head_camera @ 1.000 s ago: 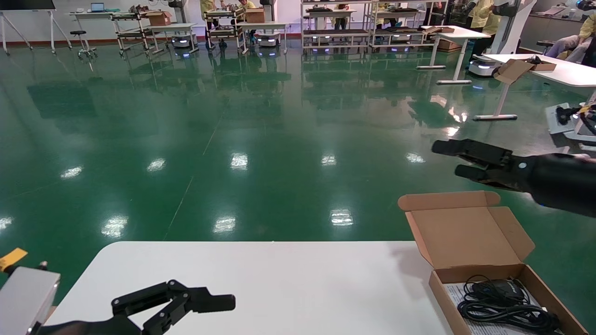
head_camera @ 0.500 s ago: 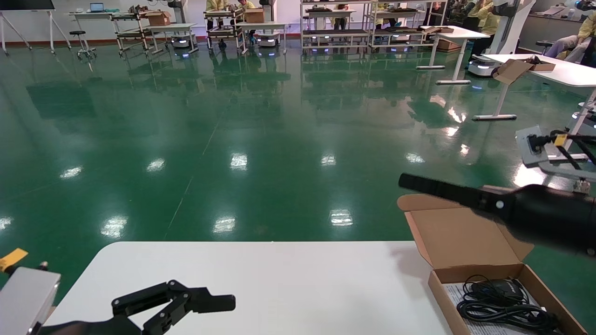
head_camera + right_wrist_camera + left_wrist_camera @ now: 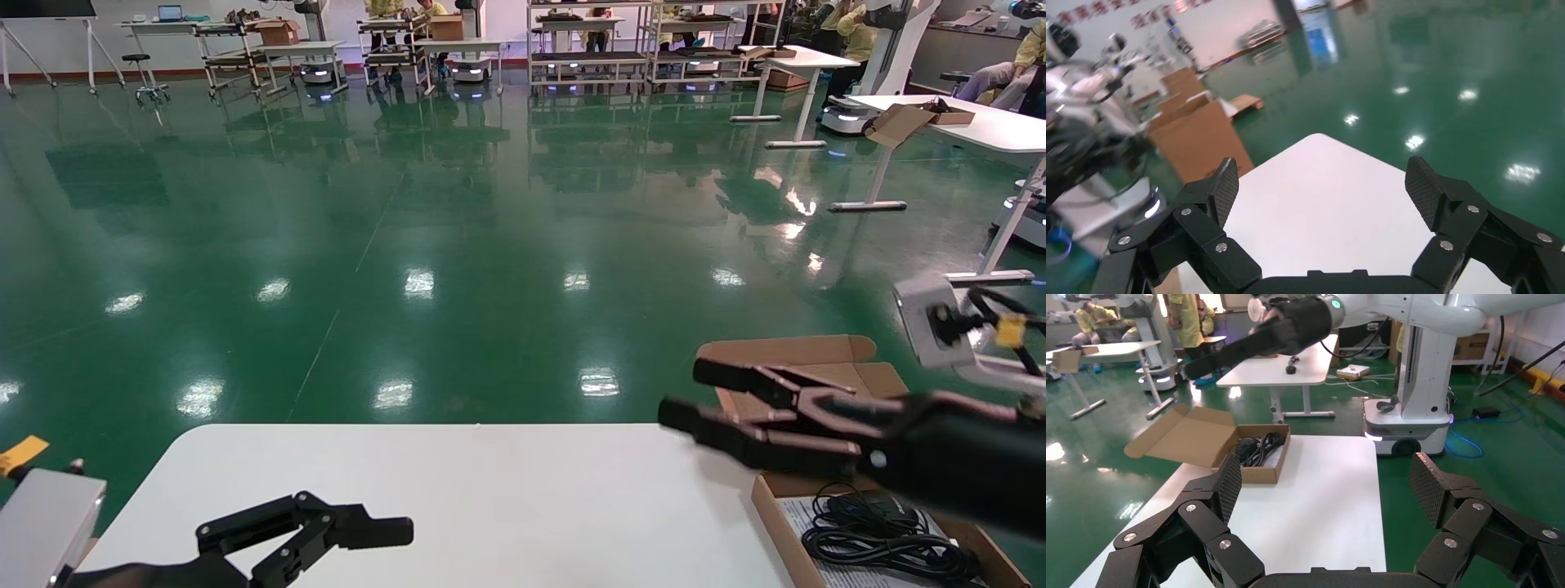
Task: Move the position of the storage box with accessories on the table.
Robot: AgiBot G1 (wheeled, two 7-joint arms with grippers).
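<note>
The storage box [image 3: 972, 535] is brown cardboard and sits at the table's [image 3: 507, 490] right end, its lid [image 3: 817, 351] standing open behind it. Inside lie a black power adapter, coiled black cable [image 3: 891, 549] and a white printed sheet [image 3: 805, 516]. My right gripper [image 3: 680, 394] is open and empty, hovering in front of the lid, left of the box's far corner, pointing left. The box [image 3: 1257, 473] and cable [image 3: 1258, 447] also show in the left wrist view. My left gripper [image 3: 384, 532] is open and empty at the near left.
In the right wrist view, only bare table [image 3: 1321, 202] lies between the fingertips, with brown cardboard [image 3: 1196, 138] beyond its edge. Green floor lies past the table's far edge. White desks and racks stand far back; another white table [image 3: 981, 122] with an open box is at the right.
My right gripper has come to the left, from above the open lid to in front of it over the table's far edge. The box and left arm have not moved.
</note>
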